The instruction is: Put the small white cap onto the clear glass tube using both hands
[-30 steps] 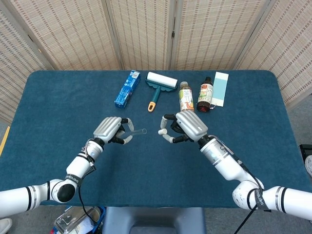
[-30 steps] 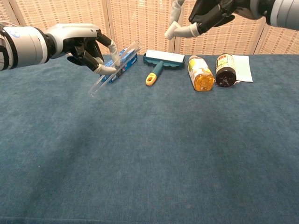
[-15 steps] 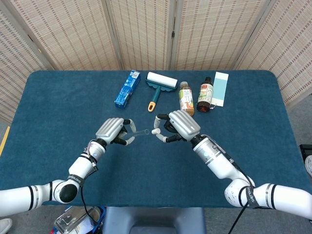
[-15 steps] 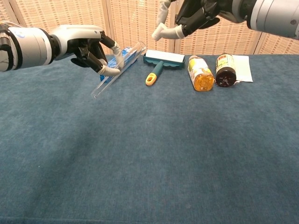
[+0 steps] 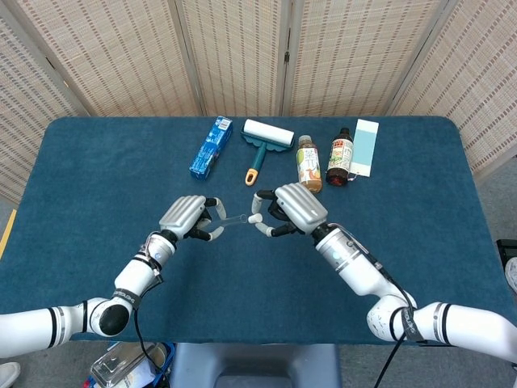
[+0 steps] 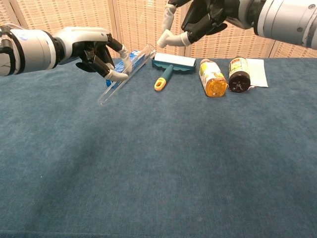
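Blue-cloth table [image 5: 97, 186]. Left robot hand [image 6: 94, 52] grips tilted clear glass tube [image 6: 124, 74]; right robot hand [image 6: 200, 22] seemingly pinches small white cap [image 5: 254, 218] near tube's mouth. Risk: misalignment knocks cap loose.

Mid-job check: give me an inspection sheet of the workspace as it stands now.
Surface: blue cloth table.
Job's things: glass tube tilted in the air, held by left hand; white cap at right hand's fingertips, just off the tube's open end.
Clutter: blue box, lint roller, two bottles, card along the far edge.
Hands: left holds tube; right hand pinches cap.
Cables: black cable at right arm.
Surroundings: woven screens.
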{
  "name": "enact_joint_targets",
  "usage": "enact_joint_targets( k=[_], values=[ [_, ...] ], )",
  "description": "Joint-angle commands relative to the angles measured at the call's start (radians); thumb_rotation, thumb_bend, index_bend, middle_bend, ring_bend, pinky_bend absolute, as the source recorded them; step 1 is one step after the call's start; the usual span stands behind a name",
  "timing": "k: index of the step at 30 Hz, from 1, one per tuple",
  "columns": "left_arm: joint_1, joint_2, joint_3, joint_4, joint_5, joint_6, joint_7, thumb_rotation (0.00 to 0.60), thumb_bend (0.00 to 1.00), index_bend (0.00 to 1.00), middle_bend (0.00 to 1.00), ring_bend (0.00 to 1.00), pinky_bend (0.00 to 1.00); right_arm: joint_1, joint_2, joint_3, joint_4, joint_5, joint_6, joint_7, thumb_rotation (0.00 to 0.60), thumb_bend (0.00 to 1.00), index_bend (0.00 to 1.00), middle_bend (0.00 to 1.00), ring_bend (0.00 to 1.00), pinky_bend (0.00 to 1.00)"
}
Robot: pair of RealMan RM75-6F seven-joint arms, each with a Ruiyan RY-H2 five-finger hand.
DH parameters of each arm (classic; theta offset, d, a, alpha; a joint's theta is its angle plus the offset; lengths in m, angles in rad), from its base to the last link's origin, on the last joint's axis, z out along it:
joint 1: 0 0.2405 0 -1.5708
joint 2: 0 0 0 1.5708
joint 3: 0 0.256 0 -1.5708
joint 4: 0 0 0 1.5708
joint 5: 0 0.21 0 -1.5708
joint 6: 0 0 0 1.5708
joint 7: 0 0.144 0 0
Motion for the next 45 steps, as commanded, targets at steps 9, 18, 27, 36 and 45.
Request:
enact_joint_targets(
  k=[9,18,27,36,45],
  values=[
    [-0.010,-0.003,0.002,-0.008,-0.007,0.006,0.003,0.600,0.35,0.63,1.00,1.00,1.00,0.014,-0.019,0.000,0.013,0.014,-0.002,-0.014,0.600,0.52,0.69,1.00,1.00,1.00],
    [-0.018,-0.008,0.008,-0.005,-0.016,0.007,0.010,0.600,0.35,0.63,1.00,1.00,1.00,0.022,-0.029,-0.002,0.028,0.021,-0.008,-0.015,0.600,0.52,0.70,1.00,1.00,1.00],
    [-0.028,-0.012,0.015,-0.004,-0.033,0.010,0.025,0.600,0.35,0.63,1.00,1.00,1.00,0.032,-0.043,-0.003,0.038,0.025,-0.014,-0.015,0.600,0.52,0.70,1.00,1.00,1.00],
    [-0.036,-0.013,0.016,-0.007,-0.048,0.007,0.028,0.600,0.35,0.63,1.00,1.00,1.00,0.041,-0.057,-0.004,0.051,0.033,-0.020,-0.021,0.600,0.52,0.70,1.00,1.00,1.00],
    [-0.043,-0.010,0.009,-0.014,-0.062,0.000,0.019,0.600,0.35,0.63,1.00,1.00,1.00,0.049,-0.075,-0.004,0.066,0.031,-0.020,-0.019,0.600,0.52,0.70,1.00,1.00,1.00]
  ],
)
